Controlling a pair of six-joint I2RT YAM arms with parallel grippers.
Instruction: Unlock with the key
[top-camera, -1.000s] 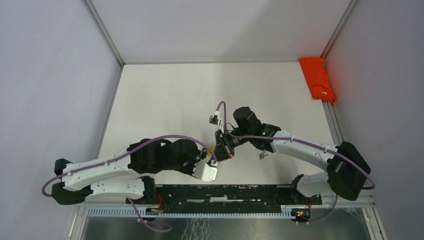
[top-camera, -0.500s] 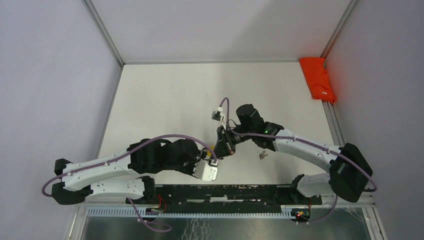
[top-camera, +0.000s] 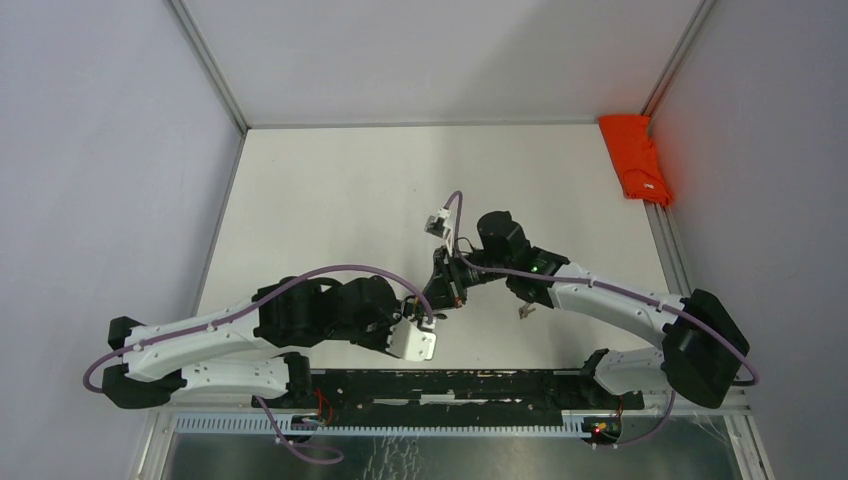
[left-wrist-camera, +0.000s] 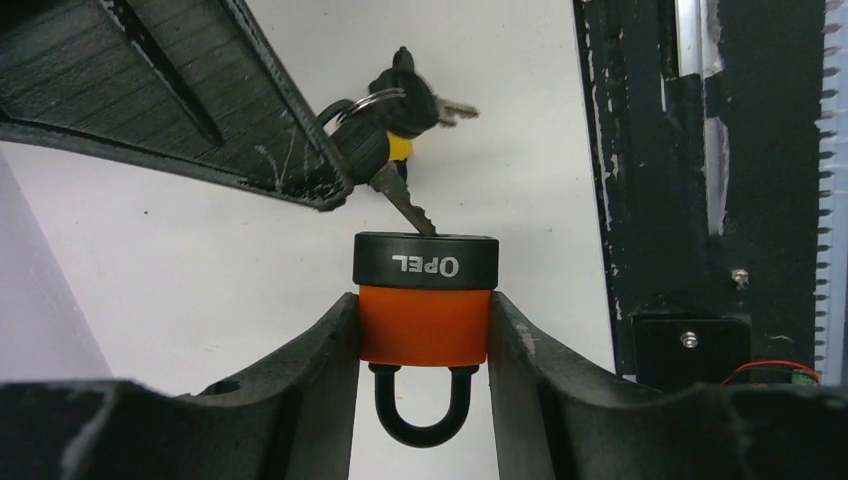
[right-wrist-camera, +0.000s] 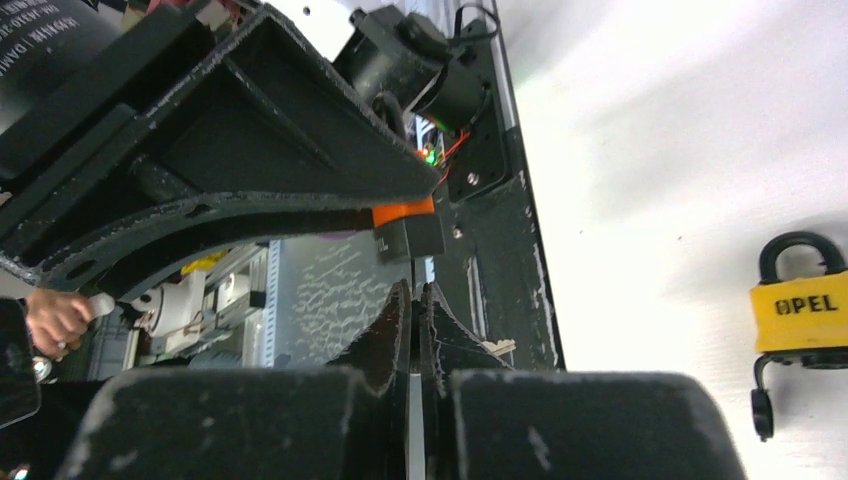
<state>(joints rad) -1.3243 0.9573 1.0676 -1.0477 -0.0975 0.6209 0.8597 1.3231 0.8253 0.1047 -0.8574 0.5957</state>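
Left wrist: black rail (left-wrist-camera: 645, 180) near padlock (left-wrist-camera: 425, 300)

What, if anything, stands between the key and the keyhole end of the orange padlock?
Nothing visible. In the left wrist view the key, pinched by the right gripper, slants down onto the black cap of the orange padlock clamped in the left gripper. Whether it has entered cannot be told.

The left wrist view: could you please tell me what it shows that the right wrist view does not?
Only the left wrist view shows the flat of the key, with its tip at the black top of the orange padlock. Both wrist views show a yellow padlock lying on the table. Both show the orange padlock gripped in the left pincer.
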